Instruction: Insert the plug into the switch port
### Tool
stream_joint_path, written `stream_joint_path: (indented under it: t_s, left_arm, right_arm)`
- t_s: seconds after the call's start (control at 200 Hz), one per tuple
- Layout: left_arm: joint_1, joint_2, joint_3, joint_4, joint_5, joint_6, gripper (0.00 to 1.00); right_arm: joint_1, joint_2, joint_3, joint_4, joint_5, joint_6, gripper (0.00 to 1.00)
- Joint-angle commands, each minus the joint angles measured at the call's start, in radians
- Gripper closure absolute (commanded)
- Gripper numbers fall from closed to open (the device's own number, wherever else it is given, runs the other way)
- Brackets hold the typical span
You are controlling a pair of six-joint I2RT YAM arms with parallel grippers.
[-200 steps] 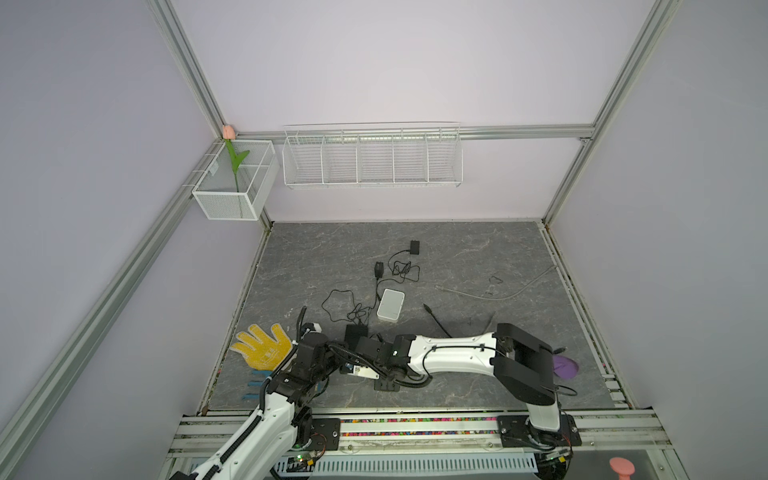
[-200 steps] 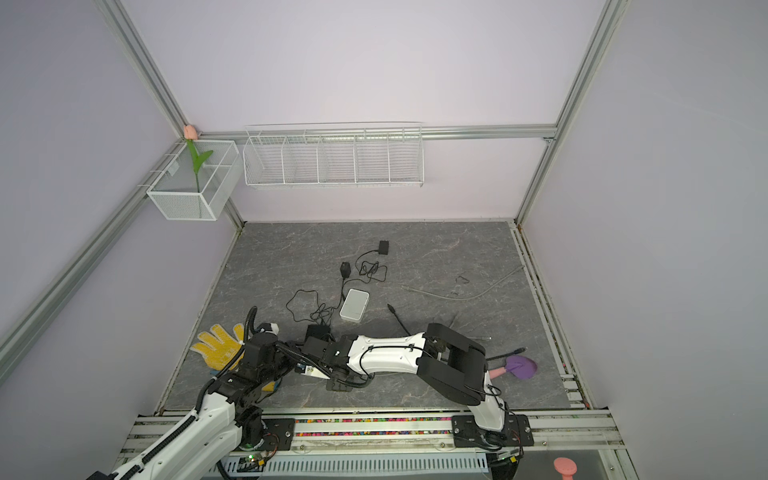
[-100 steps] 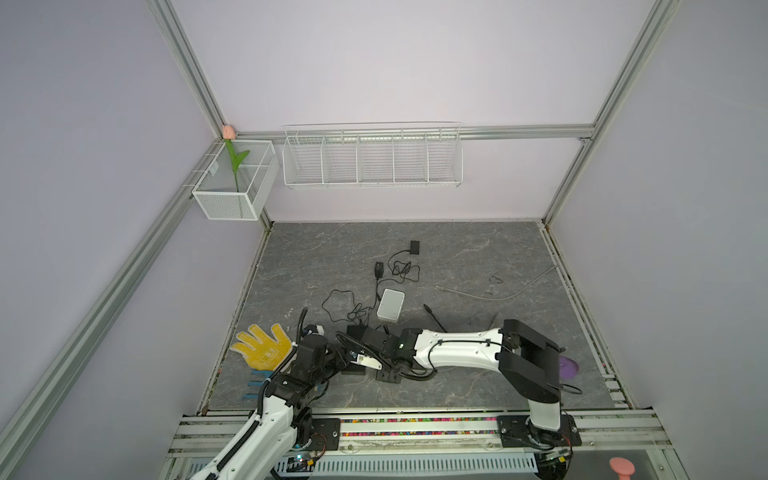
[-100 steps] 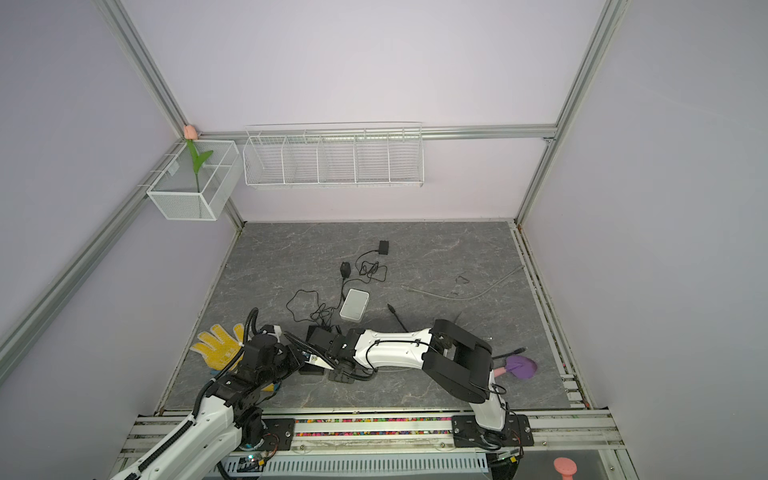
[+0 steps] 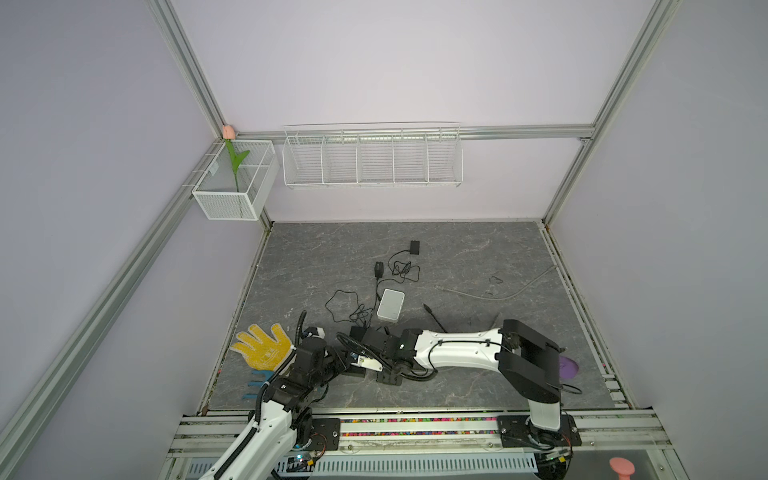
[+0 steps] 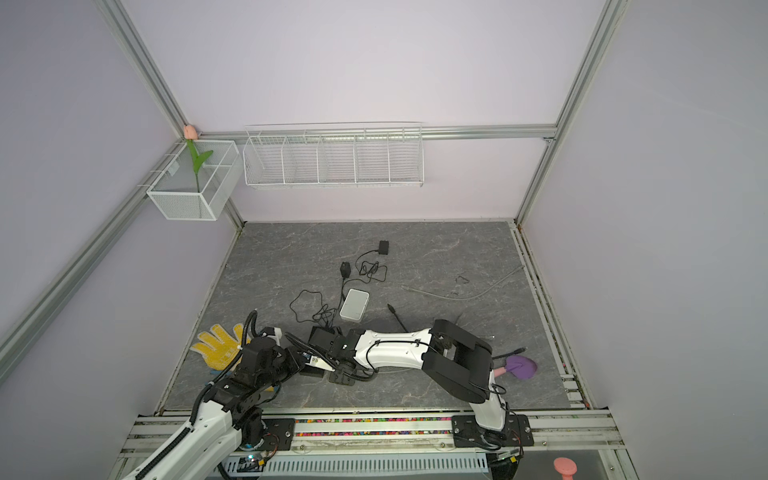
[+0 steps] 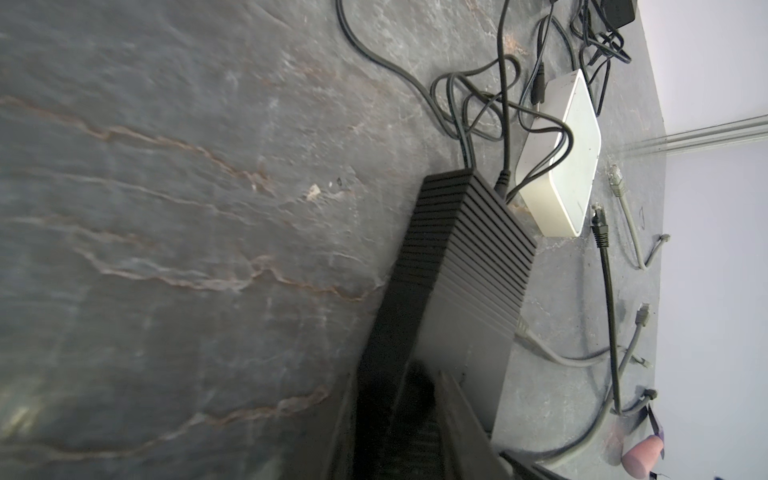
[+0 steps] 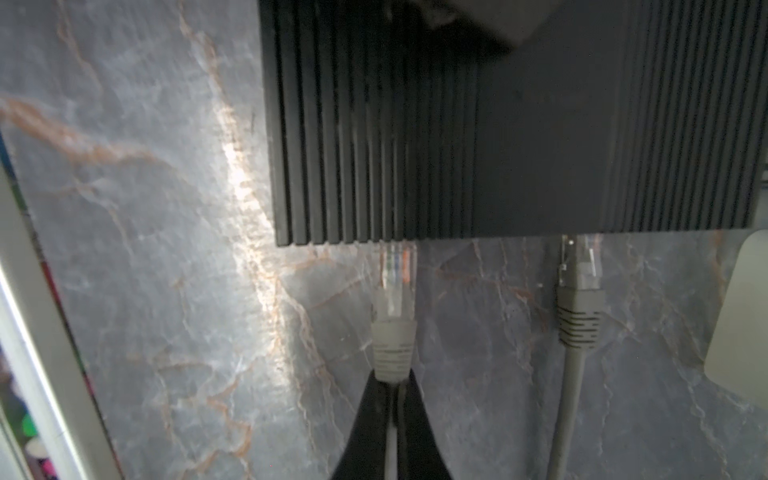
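Note:
The switch (image 8: 519, 145) is a black ribbed box lying on the grey stone top, and it also shows in both top views (image 5: 358, 333) (image 6: 320, 334). My right gripper (image 8: 392, 380) is shut on a grey cable just behind its boot. The cable's clear plug (image 8: 397, 274) points at the switch, with its tip right at the port edge. A second grey plug (image 8: 579, 274) sits in a port further along. My left gripper (image 7: 415, 382) is part open around the near end of the switch (image 7: 469, 257). In a top view both grippers (image 5: 345, 362) (image 5: 374, 355) meet at the front left.
A white box (image 5: 390, 304) with tangled black cables lies just behind the switch. A loose black cable (image 7: 599, 224) and grey cables lie to its right. A yellow glove (image 5: 264, 349) lies at the front left, and a purple object (image 5: 567, 368) at the front right.
The right arm has shifted only slightly near the switch. Both grips look unchanged.

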Motion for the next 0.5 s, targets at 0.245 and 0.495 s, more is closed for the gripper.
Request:
stream_joint_path:
  t_s: [0.245,0.495]
  left_arm:
    - [-0.010,-0.031,-0.024,-0.067,0.060,-0.016,0.69]
    - [-0.010,-0.032,-0.029,-0.064,0.062,-0.018,0.69]
  right_arm:
    - [0.003,-0.034,-0.027,0.022,-0.064,0.017,0.93]
    - [0.003,-0.028,-0.019,0.033,-0.099,0.019,0.94]
